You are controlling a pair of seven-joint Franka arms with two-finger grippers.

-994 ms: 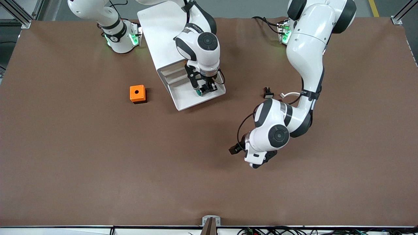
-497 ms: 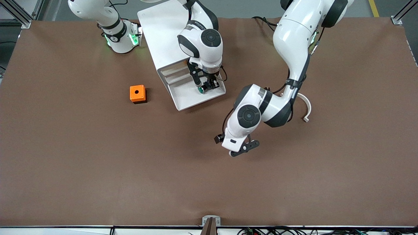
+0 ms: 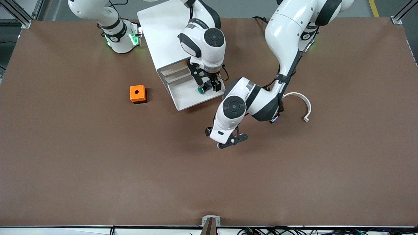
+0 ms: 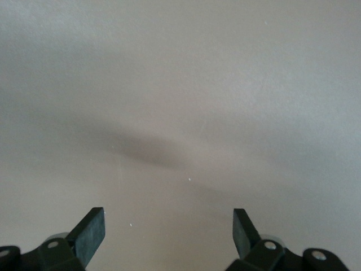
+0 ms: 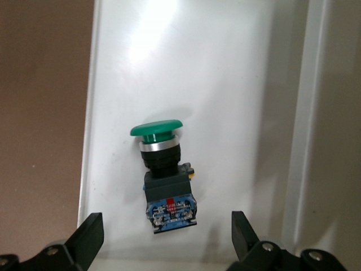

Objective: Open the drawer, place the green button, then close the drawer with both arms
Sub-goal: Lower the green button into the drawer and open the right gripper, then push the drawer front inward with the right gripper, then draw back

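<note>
The button (image 5: 163,172) is seen lying on its side on the white floor of the drawer (image 3: 189,98), which is pulled out from the bottom of the white cabinet (image 3: 160,32). The cabinet stands near the desk edge where the arm bases are mounted, toward the right arm's end. The right gripper (image 3: 209,85) is positioned just above the button, over the drawer; its fingers (image 5: 90,237) are spread apart on either side and nothing is gripped. The left gripper (image 3: 230,141) is held over bare brown desk near the middle, close to the drawer's open front, with fingers (image 4: 90,231) wide apart and empty. An orange cube (image 3: 137,93) with a hole is placed beside the drawer, toward the right arm's end.
</note>
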